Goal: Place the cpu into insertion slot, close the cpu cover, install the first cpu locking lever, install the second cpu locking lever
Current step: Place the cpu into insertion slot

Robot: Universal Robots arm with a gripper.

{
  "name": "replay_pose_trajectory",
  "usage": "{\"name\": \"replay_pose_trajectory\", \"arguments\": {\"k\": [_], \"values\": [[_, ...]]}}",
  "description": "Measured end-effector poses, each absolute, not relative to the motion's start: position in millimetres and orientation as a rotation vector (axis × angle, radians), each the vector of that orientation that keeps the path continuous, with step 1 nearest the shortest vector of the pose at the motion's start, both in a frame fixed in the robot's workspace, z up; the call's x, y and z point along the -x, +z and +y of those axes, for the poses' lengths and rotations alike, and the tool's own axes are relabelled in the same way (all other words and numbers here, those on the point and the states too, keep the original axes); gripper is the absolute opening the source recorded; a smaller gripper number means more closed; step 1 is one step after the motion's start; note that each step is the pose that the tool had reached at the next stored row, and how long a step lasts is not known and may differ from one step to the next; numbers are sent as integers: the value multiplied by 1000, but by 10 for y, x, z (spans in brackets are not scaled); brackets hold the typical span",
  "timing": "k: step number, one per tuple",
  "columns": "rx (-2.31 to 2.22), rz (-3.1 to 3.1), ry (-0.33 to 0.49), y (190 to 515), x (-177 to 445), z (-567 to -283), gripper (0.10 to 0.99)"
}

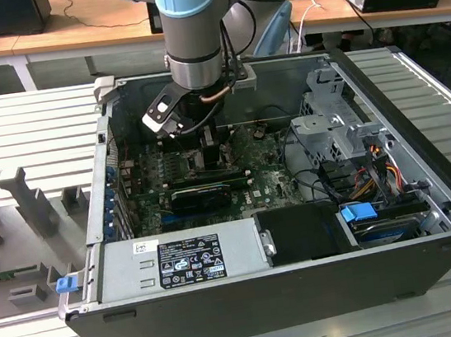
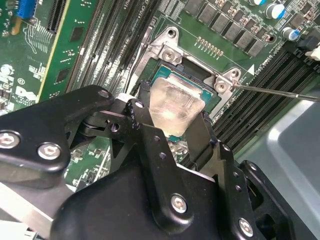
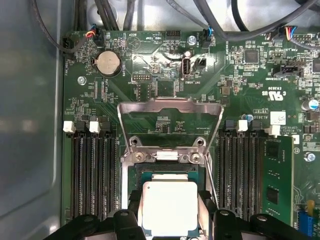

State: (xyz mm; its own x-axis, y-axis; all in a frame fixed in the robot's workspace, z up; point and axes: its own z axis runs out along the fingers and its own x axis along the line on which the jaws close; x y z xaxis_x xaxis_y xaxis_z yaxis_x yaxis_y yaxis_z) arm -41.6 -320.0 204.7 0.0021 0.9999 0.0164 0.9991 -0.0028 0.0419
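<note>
The cpu [image 3: 170, 207], a pale silver square chip, sits between my gripper's [image 3: 170, 212] two black fingers [image 3: 134, 212], which are shut on its sides. It hangs just over the insertion slot [image 3: 165, 173], a black socket with a silver rim. In the second wrist view the cpu [image 2: 175, 102] hovers tilted over the socket, with the gripper [image 2: 172, 122] around it. The cpu cover [image 3: 170, 104] is swung open, lying back over the board beyond the slot. A thin wire locking lever [image 3: 214, 185] stands free beside the socket, also seen as a lever [image 2: 280, 93]. In the exterior view the gripper [image 1: 211, 150] reaches down inside the computer case.
Rows of black memory slots [image 3: 90, 175] flank the socket on both sides. A coin battery [image 3: 108, 62] and cables [image 3: 100, 20] lie beyond the cover. In the case, the power supply [image 1: 180, 262] and drive cage [image 1: 337, 133] stand near the arm; case walls [image 1: 99, 185] enclose the board.
</note>
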Motion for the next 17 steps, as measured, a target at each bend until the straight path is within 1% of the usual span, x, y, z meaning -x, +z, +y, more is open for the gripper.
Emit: {"name": "replay_pose_trajectory", "arguments": {"k": [12,13,14,17], "values": [[-2214,2208,56,1984,399,-3198,529],[-2214,2208,58,1982,399,-3197,541],[-2214,2208,57,1984,399,-3197,604],[-2214,2208,57,2005,399,-3197,604]]}}
